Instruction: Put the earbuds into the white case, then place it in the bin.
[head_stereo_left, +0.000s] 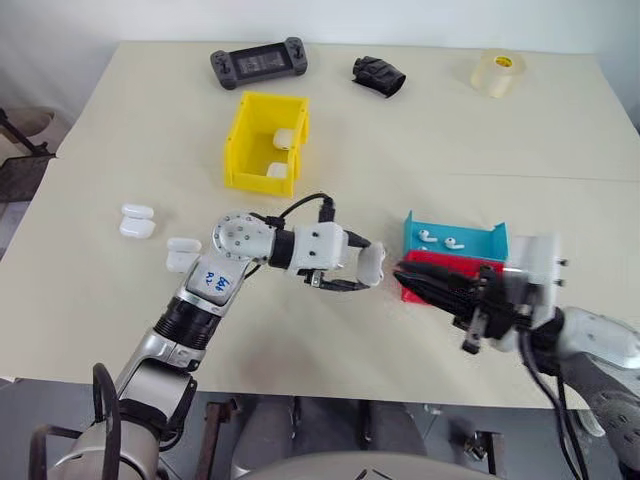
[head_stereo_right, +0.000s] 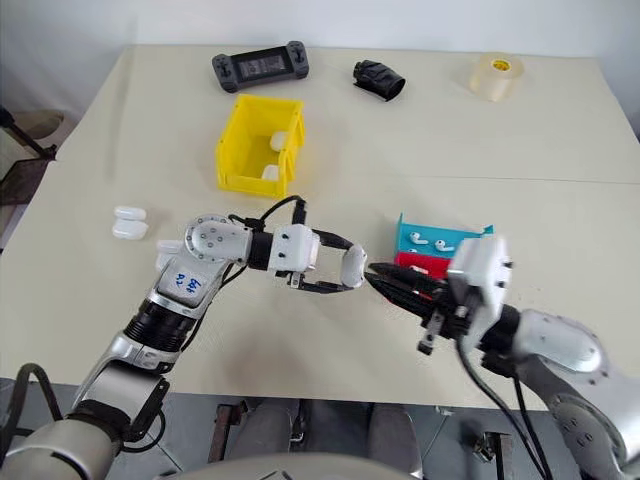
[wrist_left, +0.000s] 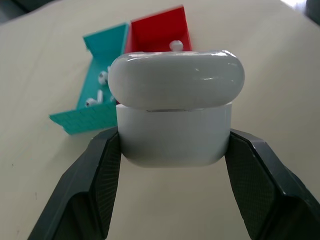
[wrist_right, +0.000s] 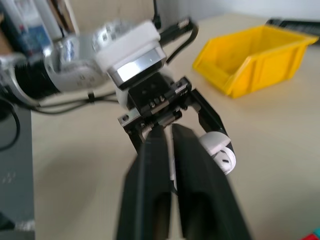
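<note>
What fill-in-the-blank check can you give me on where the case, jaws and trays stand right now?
1. The left gripper holds the white case between its ____.
2. The case's lid is ____.
3. Other cases already lie in the ____ bin.
4. Loose earbuds lie in the ____ tray.

Missing words: jaws; open; yellow; blue

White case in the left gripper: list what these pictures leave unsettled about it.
- The white case: its lid stands slightly ajar in the left wrist view, but the lid hides the inside, so whether earbuds are in it cannot be told.
- The right gripper: its shut fingers cover part of the case in the right wrist view; whether they pinch an earbud cannot be told.
- The bin: its walls cut off the white items inside.
</note>
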